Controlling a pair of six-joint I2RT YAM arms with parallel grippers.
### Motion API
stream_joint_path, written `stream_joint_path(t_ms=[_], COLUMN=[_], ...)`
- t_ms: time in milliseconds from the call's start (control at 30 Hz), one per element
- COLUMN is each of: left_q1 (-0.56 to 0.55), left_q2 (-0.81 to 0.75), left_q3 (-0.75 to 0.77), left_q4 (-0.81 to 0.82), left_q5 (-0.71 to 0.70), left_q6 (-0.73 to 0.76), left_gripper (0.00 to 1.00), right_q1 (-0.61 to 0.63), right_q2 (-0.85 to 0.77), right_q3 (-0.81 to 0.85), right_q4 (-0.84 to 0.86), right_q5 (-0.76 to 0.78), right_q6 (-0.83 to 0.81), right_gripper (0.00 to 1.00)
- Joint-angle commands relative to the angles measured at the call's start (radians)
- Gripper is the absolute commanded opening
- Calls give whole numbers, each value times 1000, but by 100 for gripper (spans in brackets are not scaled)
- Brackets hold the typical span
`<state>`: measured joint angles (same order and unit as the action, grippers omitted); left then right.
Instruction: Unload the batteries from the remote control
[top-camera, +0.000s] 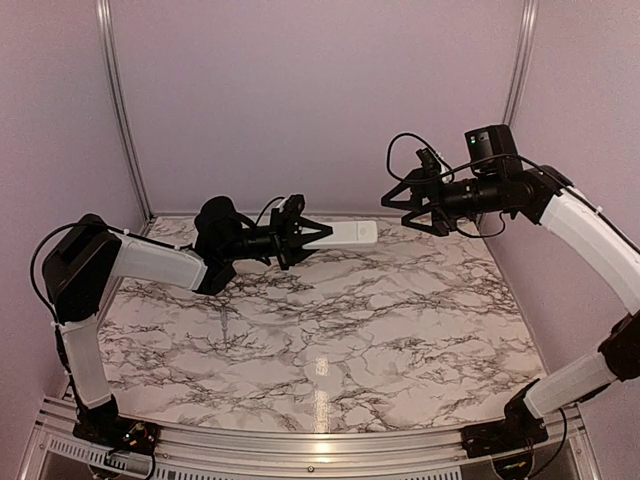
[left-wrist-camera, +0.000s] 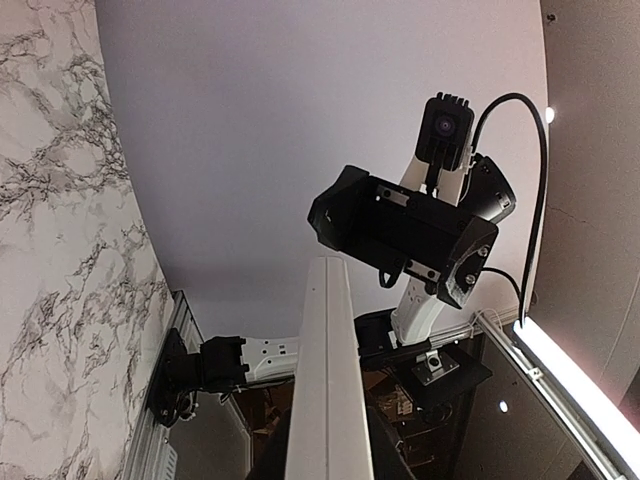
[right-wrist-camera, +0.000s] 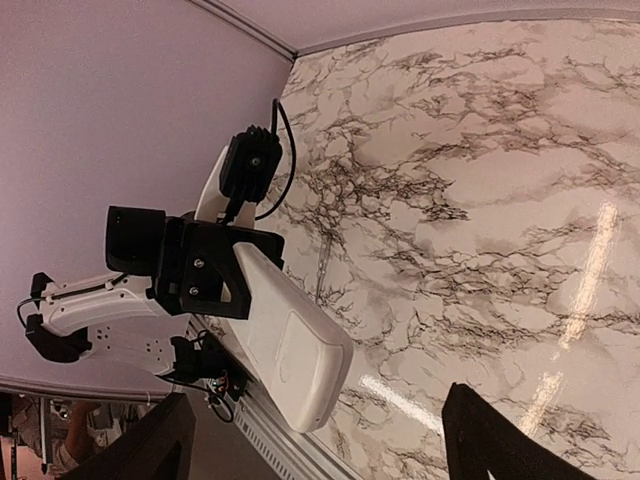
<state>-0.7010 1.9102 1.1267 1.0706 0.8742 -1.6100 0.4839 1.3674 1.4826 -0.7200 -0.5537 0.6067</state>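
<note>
The left gripper (top-camera: 318, 236) holds the remote control (top-camera: 350, 234) tight, the right gripper (top-camera: 400, 207) waits wide open near its end, and no batteries are out yet, I think.

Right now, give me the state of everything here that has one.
remote control: held above the table, clamped at one end; its cover looks closed.
left gripper: shut on the remote control.
right gripper: open, empty, facing the remote control's free end, not touching.
batteries: not visible.
</note>
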Motion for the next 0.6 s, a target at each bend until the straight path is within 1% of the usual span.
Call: stream_joint_path(t_ms=[0,267,400,500,567], left_q1=[3,3,1,-1,-4], left_q2=[28,29,27,27,27], left_q3=[25,28,28,28,31], left_q4=[86,72,62,50,39], left_q5=[-22,-30,-35,-38,-38], left_q6=[-30,-21,-10,-3,5], left_gripper=[0,0,0,0,0], right_q1=[0,9,27,44,54], right_q2=[17,53,80,94,107], right_q3=[-12,-6,13,21,29], right_q4=[63,42,25,32,33], right_q5=[-86,-91,-78,-76,-73], right_q6=[50,78,85,97,101], right_gripper=[82,69,65,60,59])
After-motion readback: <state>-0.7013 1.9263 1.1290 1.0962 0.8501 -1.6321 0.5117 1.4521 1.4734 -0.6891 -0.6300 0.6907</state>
